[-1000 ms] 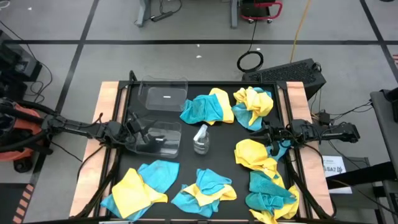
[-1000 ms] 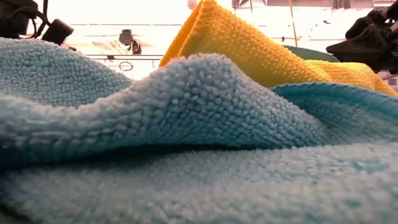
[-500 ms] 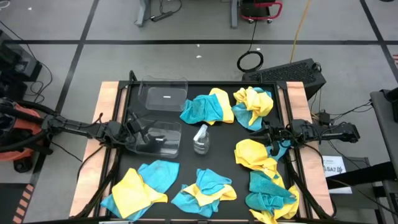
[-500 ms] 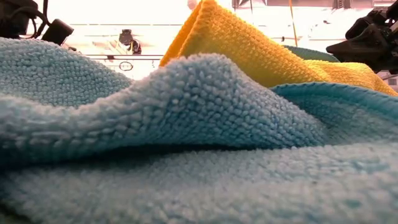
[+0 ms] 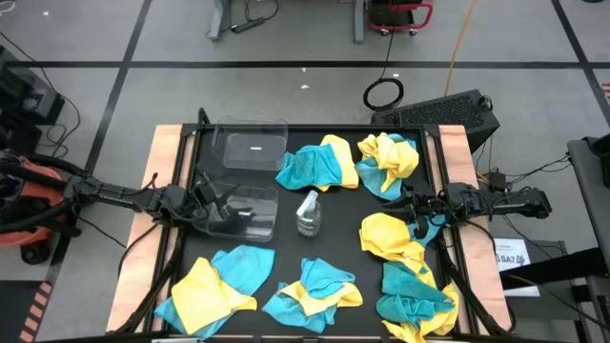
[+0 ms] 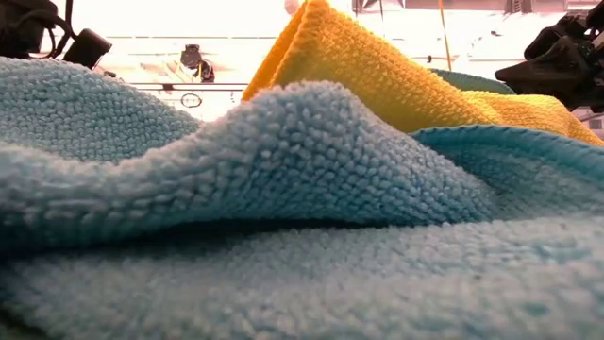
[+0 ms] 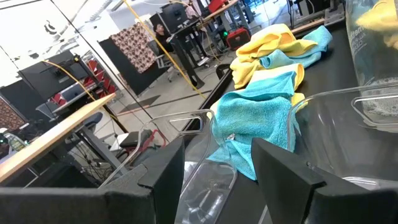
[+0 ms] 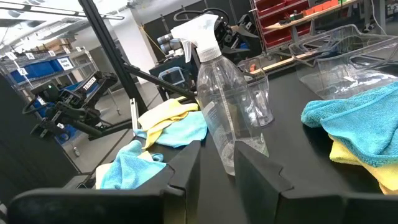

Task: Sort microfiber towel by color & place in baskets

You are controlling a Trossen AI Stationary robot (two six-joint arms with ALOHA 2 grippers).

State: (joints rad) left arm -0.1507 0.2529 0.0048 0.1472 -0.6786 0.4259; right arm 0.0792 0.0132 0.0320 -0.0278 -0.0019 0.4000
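Observation:
Yellow and teal microfiber towels lie in mixed heaps on the black mat: at the far middle (image 5: 319,164), far right (image 5: 389,160), right (image 5: 391,236), near right (image 5: 416,300), near middle (image 5: 313,291) and near left (image 5: 217,286). Two clear baskets stand at the left, one far (image 5: 284,143) and one nearer (image 5: 272,217). My left gripper (image 5: 208,193) (image 7: 214,177) hovers open and level over the nearer basket's left end. My right gripper (image 5: 410,211) (image 8: 217,165) stands open and level at the right edge, beside the right heap.
A clear spray bottle (image 5: 307,211) (image 8: 224,112) stands upright mid-table between the baskets and the right heaps. In the low view a teal towel (image 6: 283,208) and a yellow one (image 6: 377,76) fill the picture. Wooden table edges (image 5: 167,143) flank the mat.

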